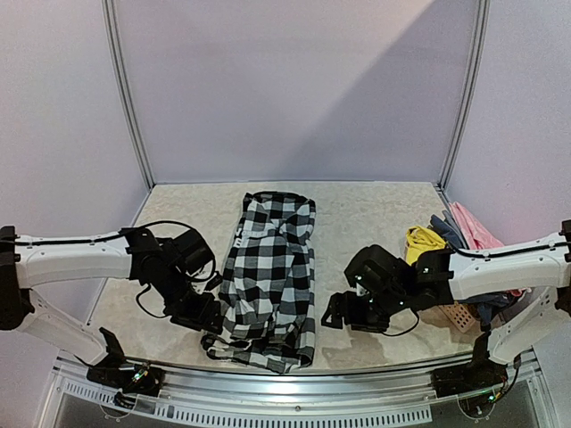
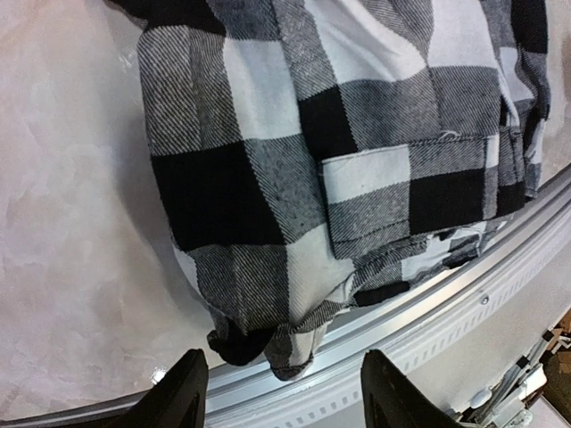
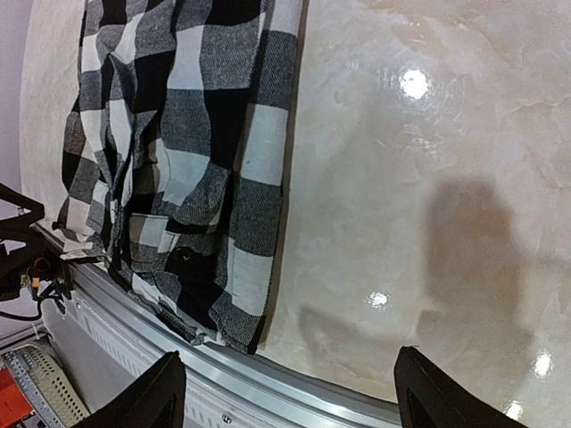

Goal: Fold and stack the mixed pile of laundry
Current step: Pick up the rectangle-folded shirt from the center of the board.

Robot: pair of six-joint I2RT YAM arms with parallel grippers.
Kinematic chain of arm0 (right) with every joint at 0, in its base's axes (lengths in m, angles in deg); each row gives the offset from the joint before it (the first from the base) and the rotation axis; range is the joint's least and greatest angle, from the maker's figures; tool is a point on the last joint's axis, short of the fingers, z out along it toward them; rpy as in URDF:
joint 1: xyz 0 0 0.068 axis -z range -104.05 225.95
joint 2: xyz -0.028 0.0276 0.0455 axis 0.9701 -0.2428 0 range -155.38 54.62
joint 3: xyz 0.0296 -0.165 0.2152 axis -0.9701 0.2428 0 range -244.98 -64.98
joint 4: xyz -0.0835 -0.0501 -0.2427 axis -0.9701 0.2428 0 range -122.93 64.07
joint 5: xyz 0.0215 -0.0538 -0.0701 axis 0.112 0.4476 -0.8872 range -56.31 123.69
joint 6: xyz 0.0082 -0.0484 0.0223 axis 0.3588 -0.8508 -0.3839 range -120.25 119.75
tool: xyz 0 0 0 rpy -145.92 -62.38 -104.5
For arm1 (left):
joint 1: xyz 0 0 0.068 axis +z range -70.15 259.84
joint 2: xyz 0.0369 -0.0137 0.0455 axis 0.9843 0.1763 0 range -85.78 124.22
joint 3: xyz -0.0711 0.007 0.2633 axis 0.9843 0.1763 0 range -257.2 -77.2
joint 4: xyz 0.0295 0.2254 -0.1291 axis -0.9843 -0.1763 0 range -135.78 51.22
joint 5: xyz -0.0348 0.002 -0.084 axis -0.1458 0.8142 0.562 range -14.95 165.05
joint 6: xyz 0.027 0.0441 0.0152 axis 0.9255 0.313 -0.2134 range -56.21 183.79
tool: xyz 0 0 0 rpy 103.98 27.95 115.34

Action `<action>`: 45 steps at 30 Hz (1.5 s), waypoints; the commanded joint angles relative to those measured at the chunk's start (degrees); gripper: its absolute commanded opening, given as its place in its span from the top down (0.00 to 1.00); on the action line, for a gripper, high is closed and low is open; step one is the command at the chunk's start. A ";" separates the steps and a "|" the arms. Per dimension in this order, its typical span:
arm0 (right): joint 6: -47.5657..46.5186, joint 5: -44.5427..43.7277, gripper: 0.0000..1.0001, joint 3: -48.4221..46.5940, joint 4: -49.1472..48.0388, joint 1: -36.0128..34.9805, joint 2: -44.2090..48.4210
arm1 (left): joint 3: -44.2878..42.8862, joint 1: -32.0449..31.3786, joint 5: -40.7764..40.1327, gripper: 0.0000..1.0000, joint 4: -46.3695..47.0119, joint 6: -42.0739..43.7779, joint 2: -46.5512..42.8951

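At the near edge, the hem of the black-and-white checked flannel shirt (image 1: 272,267) bunches against the silver metal rail (image 2: 428,325), probably because the garment runs nearly the whole depth of the beige stone-patterned surface (image 1: 375,223). The left gripper (image 2: 285,397) hovers just beside the hem's left corner, jaws spread and empty. The right gripper (image 3: 294,401) hangs a little off the shirt's right edge, likewise released and holding nothing. Flanking the near end like this suits a paired pinch of both corners. The shirt lies as a narrow lengthwise strip down the middle, so I judge a crosswise fold comes next. Farther off at the right, the bright yellow garment (image 1: 424,241), pink garment (image 1: 473,227) and blue-grey garment (image 1: 446,230) lie heaped by the small salmon perforated plastic basket (image 1: 459,314), clear of the folding area.
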 commanded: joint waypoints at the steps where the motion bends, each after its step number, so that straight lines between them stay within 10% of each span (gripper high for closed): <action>1: -0.66 3.09 0.19 3.18 -6.61 -0.54 1.46 | 0.60 -1.92 -1.74 0.41 3.04 -1.16 2.91; 6: -0.52 4.12 0.19 4.11 -8.80 -1.07 -0.54 | 3.02 -3.65 -1.55 0.46 8.85 -1.47 7.58; 19: 0.20 4.92 0.24 7.75 -12.86 -4.34 -1.52 | 11.06 -8.33 1.47 1.00 28.74 -14.05 5.01; 45: 4.79 -1.78 0.23 21.11 -12.04 -6.35 14.05 | 17.88 -18.00 -0.82 1.00 43.89 -25.13 7.08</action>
